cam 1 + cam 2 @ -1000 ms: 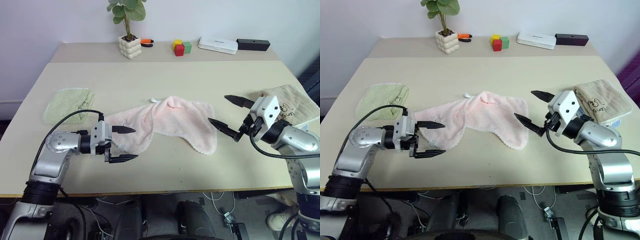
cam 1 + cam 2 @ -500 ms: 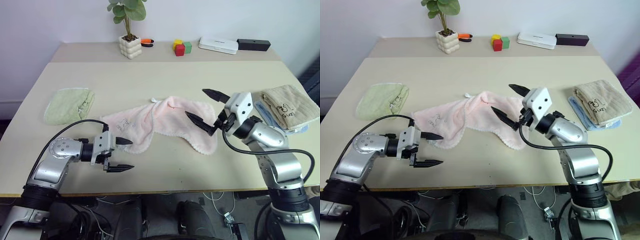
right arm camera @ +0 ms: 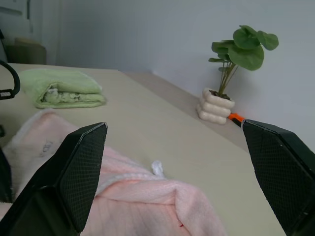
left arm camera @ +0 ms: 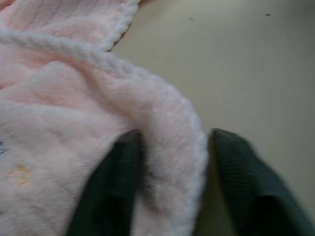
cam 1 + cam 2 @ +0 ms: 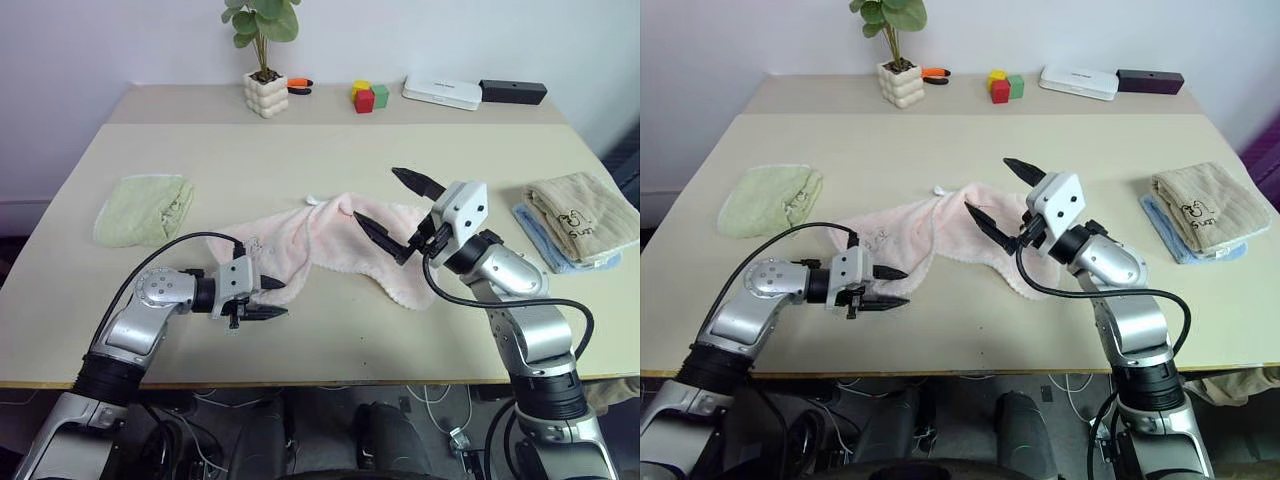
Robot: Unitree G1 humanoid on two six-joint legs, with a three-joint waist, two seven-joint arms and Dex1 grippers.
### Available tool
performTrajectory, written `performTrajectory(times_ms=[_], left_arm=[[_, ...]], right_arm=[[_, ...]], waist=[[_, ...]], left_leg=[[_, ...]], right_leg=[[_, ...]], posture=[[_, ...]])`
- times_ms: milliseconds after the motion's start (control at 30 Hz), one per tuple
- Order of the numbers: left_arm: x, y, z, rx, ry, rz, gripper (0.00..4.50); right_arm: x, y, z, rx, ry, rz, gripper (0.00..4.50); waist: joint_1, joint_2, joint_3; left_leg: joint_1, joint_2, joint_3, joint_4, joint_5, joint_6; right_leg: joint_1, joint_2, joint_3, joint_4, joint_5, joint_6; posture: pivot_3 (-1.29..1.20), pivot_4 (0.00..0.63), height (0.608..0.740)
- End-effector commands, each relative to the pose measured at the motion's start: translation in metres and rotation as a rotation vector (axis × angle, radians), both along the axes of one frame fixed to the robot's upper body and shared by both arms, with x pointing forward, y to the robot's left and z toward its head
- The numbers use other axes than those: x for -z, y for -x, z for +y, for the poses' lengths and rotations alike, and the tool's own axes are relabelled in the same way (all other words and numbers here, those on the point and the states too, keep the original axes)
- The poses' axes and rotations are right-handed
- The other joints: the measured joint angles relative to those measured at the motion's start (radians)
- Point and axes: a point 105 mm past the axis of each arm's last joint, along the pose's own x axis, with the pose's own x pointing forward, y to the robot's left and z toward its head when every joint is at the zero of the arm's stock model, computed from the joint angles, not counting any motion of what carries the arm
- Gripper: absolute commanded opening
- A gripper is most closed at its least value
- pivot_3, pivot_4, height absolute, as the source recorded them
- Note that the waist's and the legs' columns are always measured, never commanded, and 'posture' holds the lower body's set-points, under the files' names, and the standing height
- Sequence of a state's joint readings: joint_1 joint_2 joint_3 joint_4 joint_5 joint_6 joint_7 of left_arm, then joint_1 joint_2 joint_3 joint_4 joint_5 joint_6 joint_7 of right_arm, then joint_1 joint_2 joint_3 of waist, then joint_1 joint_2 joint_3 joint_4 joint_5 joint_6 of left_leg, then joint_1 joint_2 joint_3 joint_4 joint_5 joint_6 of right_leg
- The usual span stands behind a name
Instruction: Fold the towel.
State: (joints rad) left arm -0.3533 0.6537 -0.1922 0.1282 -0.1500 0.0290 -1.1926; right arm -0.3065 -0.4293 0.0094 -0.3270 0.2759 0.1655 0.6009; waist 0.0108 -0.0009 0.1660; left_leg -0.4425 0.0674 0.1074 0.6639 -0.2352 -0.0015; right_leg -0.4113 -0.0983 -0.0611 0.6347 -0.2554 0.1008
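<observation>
The pale pink towel [image 5: 330, 235] lies crumpled and spread across the middle of the table, a small white loop at its far edge. My left gripper [image 5: 284, 300] is low at the towel's near left corner. In the left wrist view the towel's thick hem [image 4: 187, 147] sits between the two fingers [image 4: 115, 182], and the gripper is still closing on it. My right gripper [image 5: 376, 194] hovers above the towel's right part, open, with nothing between its fingers [image 3: 74, 172]. The right wrist view looks over the towel [image 3: 138, 196] toward the table's far left.
A folded light green towel [image 5: 143, 195] lies at the left. A folded beige towel [image 5: 580, 207] rests on a blue cloth [image 5: 535, 235] at the right. Along the back stand a potted plant [image 5: 264, 93], coloured blocks [image 5: 368, 96], a white box [image 5: 441, 92] and a black box [image 5: 512, 91].
My left gripper dropped to the towel's near left corner and is closing on its hem. My right gripper swung left from the table's right side to above the towel, still open.
</observation>
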Motion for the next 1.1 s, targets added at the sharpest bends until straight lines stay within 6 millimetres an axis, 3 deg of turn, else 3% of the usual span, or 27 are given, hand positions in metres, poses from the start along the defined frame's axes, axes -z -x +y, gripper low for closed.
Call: performTrajectory(times_ms=[33, 133, 267, 400, 567, 700, 833, 1100], left_arm=[[-0.005, -0.004, 0.013, -0.019, 0.005, -0.005, 0.21], [-0.011, -0.003, 0.015, 0.003, 0.034, -0.013, 0.09], [-0.060, 0.006, 0.042, 0.050, 0.211, 0.020, 0.09], [-0.074, 0.014, 0.070, 0.037, 0.211, 0.002, 0.09], [-0.086, 0.019, 0.077, 0.003, 0.241, -0.002, 0.09], [-0.079, 0.021, 0.076, -0.035, 0.215, -0.023, 0.09], [-0.075, 0.028, 0.067, -0.048, 0.245, -0.043, 0.09], [-0.072, 0.034, 0.056, -0.063, 0.250, -0.061, 0.09]], right_arm=[[-0.007, -0.001, -0.007, 0.045, -0.006, -0.053, 4.50], [-0.006, -0.007, -0.011, 0.084, -0.006, -0.052, 4.50], [-0.018, -0.059, -0.060, 0.418, -0.091, -0.018, 4.50], [0.003, -0.087, -0.091, 0.579, -0.069, 0.118, 4.50], [0.019, -0.107, -0.097, 0.606, -0.051, 0.249, 4.50], [0.037, -0.118, -0.101, 0.612, -0.046, 0.394, 4.50], [0.046, -0.130, -0.089, 0.550, -0.112, 0.540, 4.50], [0.070, -0.142, -0.076, 0.550, -0.036, 0.671, 4.50]], waist=[[-0.002, 0.000, 0.000], [-0.005, 0.000, 0.000], [-0.022, -0.001, 0.001], [-0.023, 0.000, 0.001], [-0.028, 0.001, 0.001], [-0.031, 0.001, 0.001], [-0.030, 0.001, 0.001], [-0.031, 0.001, 0.001]], left_leg=[[0.000, 0.000, 0.000, 0.000, 0.000, 0.000], [0.000, 0.000, 0.000, 0.000, 0.000, 0.000], [-0.001, 0.000, 0.001, 0.000, 0.001, -0.001], [-0.001, 0.000, 0.001, -0.002, 0.001, -0.001], [-0.002, 0.000, 0.002, -0.002, 0.001, -0.001], [-0.002, 0.000, 0.003, -0.002, 0.001, -0.001], [-0.002, 0.001, 0.004, -0.003, 0.001, -0.001], [-0.002, 0.000, 0.004, -0.003, 0.001, -0.001]], right_leg=[[0.000, 0.000, 0.000, 0.000, 0.000, 0.000], [-0.001, 0.000, 0.000, 0.000, 0.000, 0.000], [-0.002, 0.000, 0.000, 0.002, 0.000, 0.000], [-0.003, 0.000, 0.000, 0.002, 0.000, 0.000], [-0.003, 0.000, 0.001, 0.001, 0.000, 0.001], [-0.004, 0.000, 0.002, 0.002, 0.000, 0.000], [-0.005, 0.000, 0.003, 0.002, 0.000, 0.000], [-0.006, 0.000, 0.003, 0.002, 0.000, 0.000]], posture=[[0.00, 0.150, 0.735], [0.00, 0.150, 0.735], [0.00, 0.150, 0.735], [0.00, 0.150, 0.735], [0.00, 0.150, 0.735], [0.00, 0.150, 0.735], [0.00, 0.150, 0.735], [0.00, 0.150, 0.735]])
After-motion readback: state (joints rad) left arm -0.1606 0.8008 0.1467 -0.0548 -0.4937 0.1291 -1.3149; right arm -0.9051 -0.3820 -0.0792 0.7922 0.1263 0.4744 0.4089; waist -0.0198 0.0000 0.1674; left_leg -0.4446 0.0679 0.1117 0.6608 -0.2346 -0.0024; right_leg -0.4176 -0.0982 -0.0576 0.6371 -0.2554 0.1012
